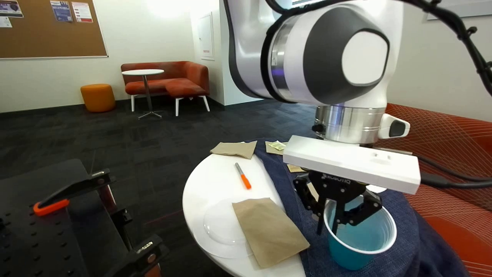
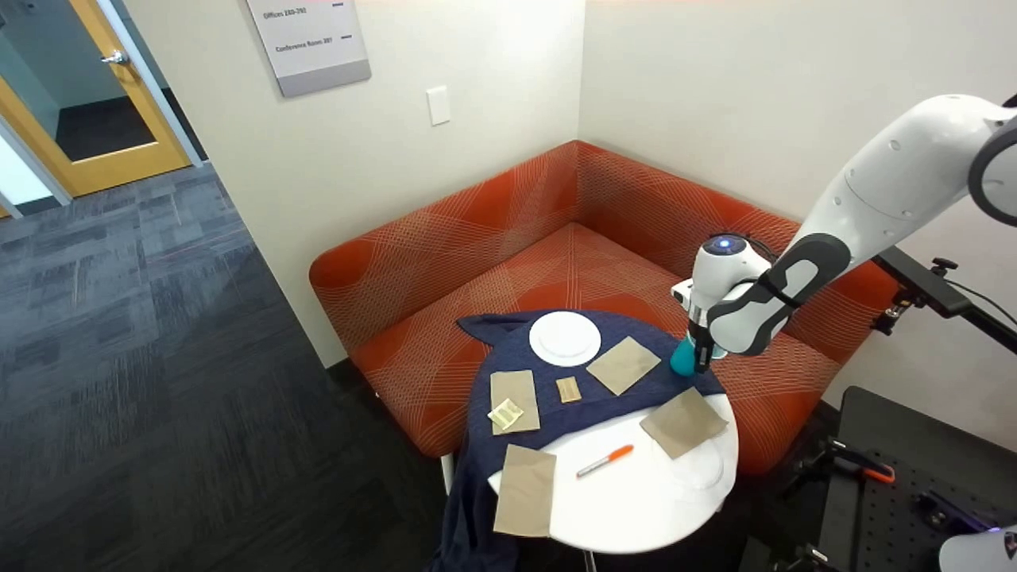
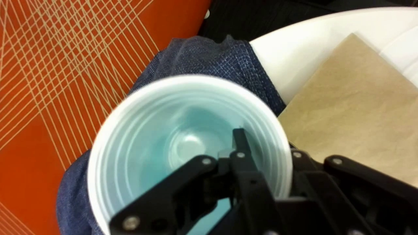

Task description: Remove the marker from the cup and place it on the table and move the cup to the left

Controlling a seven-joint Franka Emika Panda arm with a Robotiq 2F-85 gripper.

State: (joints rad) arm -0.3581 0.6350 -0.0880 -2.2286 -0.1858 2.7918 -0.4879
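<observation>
The marker (image 1: 243, 176), grey with an orange-red end, lies on the bare white part of the table (image 1: 200, 181); an exterior view also shows it there (image 2: 605, 461). It is out of the wrist view. The teal cup (image 1: 349, 254) stands on the navy cloth near the table's edge; it shows in an exterior view (image 2: 682, 359) and the wrist view (image 3: 147, 137). The cup looks empty. My gripper (image 1: 326, 227) straddles the cup's wall, one finger inside and one outside. In the wrist view my gripper (image 3: 267, 156) shows a gap between its fingers.
A brown napkin (image 1: 269, 231) and a clear plate (image 1: 223, 227) lie near the cup. More napkins (image 2: 524, 488) and a white plate (image 2: 565, 338) lie across the table. The red sofa (image 2: 572, 262) borders the table. A black cart (image 1: 42, 215) stands nearby.
</observation>
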